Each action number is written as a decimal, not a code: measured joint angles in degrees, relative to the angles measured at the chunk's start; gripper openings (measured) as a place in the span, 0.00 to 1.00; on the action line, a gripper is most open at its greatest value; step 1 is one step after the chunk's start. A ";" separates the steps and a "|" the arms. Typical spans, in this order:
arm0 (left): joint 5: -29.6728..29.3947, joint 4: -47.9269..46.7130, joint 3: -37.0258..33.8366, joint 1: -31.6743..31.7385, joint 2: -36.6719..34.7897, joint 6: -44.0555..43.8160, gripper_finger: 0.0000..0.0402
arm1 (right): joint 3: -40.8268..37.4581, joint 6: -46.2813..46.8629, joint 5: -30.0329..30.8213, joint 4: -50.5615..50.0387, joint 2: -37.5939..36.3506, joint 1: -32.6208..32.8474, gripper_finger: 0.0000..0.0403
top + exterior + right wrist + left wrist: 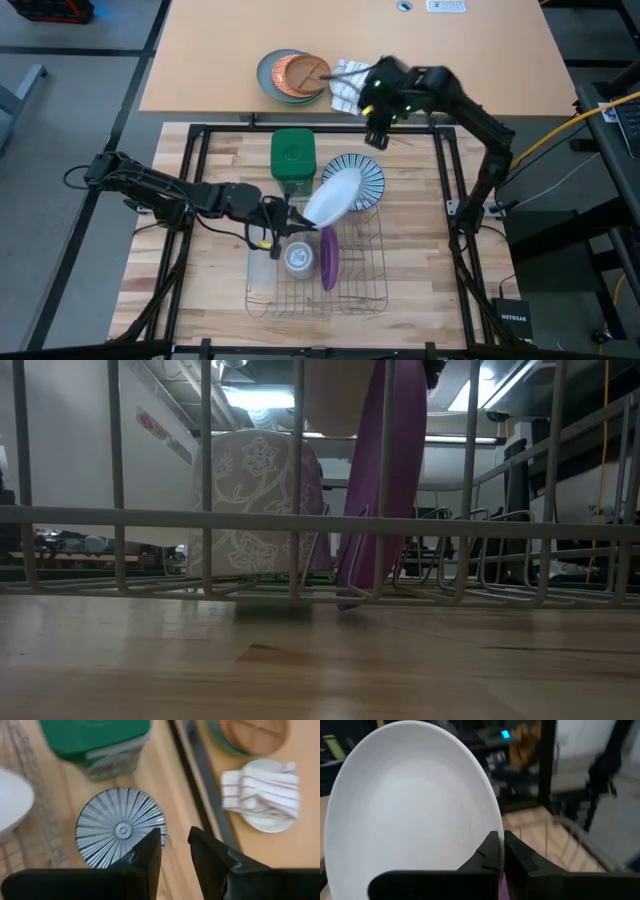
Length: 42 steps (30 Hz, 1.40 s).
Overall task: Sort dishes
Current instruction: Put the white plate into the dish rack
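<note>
Pale wood planking forms the counter point(160, 270), with a tan surface beyond it and a dark frame running round its edge. On the near part of the counter sits a wire dish rack point(360, 285), and a green lidded container point(292, 157) stands just behind it. Standing on edge in a slot of the rack is the purple plate point(328, 257), next to a patterned cup point(298, 258) that also sits in the rack. The plain white plate point(333, 196) is tilted above the rack's far side, its rim clamped between the closed fingers of the left end effector point(290, 213), which reaches in from the left. Partly under that plate, the striped plate point(368, 178) lies flat on the counter at the rack's far corner. The right end effector point(376, 138) hovers just beyond the striped plate, fingers slightly apart and holding nothing. On the tan surface behind it rest a grey plate point(268, 72) carrying an orange-brown divided plate point(302, 74), and a small white plate with a checked cloth point(265, 792).
</note>
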 joint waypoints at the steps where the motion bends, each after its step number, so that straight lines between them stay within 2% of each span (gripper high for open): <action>1: -0.36 1.56 0.00 0.04 0.00 -0.77 0.00 | 1.29 -0.01 0.00 -0.32 0.00 -0.92 0.26; 6: -1.32 12.68 0.00 0.02 0.00 -3.33 0.00 | 4.85 0.00 0.00 -0.93 -0.31 -6.29 0.26; 16: -1.64 35.94 0.00 -3.05 0.02 -5.55 0.00 | 4.16 0.04 -1.60 -0.63 -0.61 -17.10 0.26; 21: -2.39 43.70 0.00 -5.99 0.02 -7.62 0.00 | 1.95 0.07 -1.70 -0.44 -0.52 -21.34 0.26; 23: -5.92 44.87 0.00 -7.49 0.14 -8.50 0.00 | 0.65 0.09 -1.76 -0.10 -0.52 -22.90 0.26; 29: -23.25 47.79 0.00 -11.24 3.71 -14.61 0.00 | -5.72 0.06 -3.44 3.10 -0.52 -26.40 0.26; 35: -28.56 56.81 0.02 -11.98 11.20 -28.83 0.00 | -15.28 -1.61 -8.05 8.55 -0.50 -27.75 0.26; 38: -32.28 57.08 0.89 -11.96 15.33 -38.13 0.00 | -20.28 -3.10 -8.40 10.45 -0.46 -27.73 0.26; 42: -33.02 56.77 5.18 -12.02 20.70 -47.13 0.00 | -26.62 -5.04 -8.68 13.12 -0.46 -27.60 0.26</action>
